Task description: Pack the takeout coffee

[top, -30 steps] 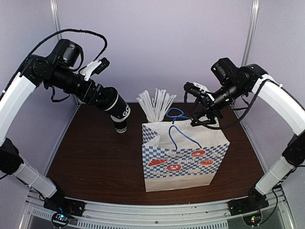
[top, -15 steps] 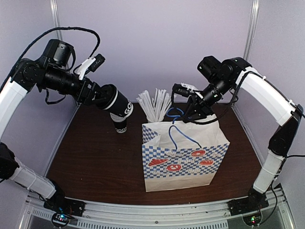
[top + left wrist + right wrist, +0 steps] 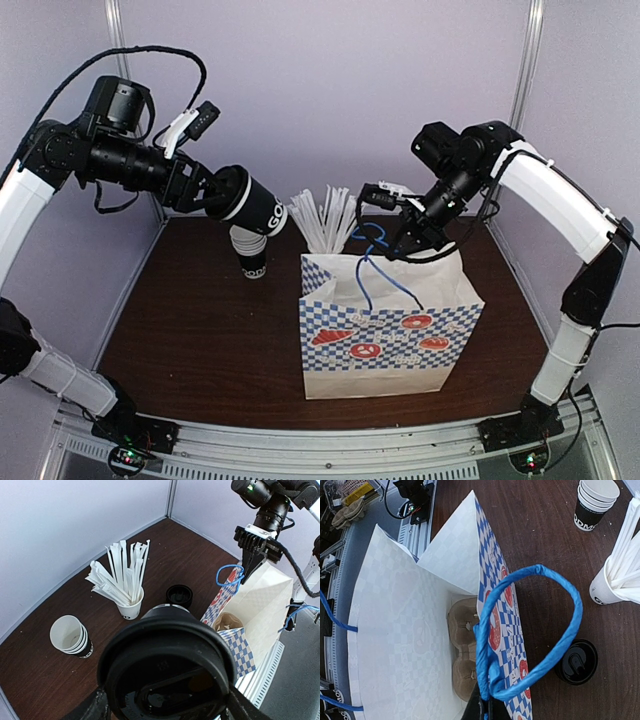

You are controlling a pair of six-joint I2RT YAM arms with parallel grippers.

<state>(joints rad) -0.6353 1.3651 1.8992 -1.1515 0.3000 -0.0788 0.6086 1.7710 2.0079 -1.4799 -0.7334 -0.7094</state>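
The takeout coffee (image 3: pixel 167 675), a black cup with a black lid, is tilted in the air left of the bag, and my left gripper (image 3: pixel 226 191) is shut on it. Its lid fills the bottom of the left wrist view. A loose black lid lies on the table behind the bag. The blue-checked paper bag (image 3: pixel 390 325) stands open mid-table with a brown cup carrier (image 3: pixel 464 652) at its bottom. My right gripper (image 3: pixel 487 711) is shut on the bag's rear blue handle (image 3: pixel 535 630), above the bag's back edge.
A stack of lidless white-rimmed cups (image 3: pixel 253 258) stands back left on the brown table (image 3: pixel 200 340). A white cup of wrapped straws (image 3: pixel 325 222) stands just behind the bag. The bag's front blue handle (image 3: pixel 385 285) hangs loose. Grey walls enclose the back and sides.
My right gripper moved left to the bag's back edge and shut on the rear blue handle. The left arm carried the coffee a little way up.
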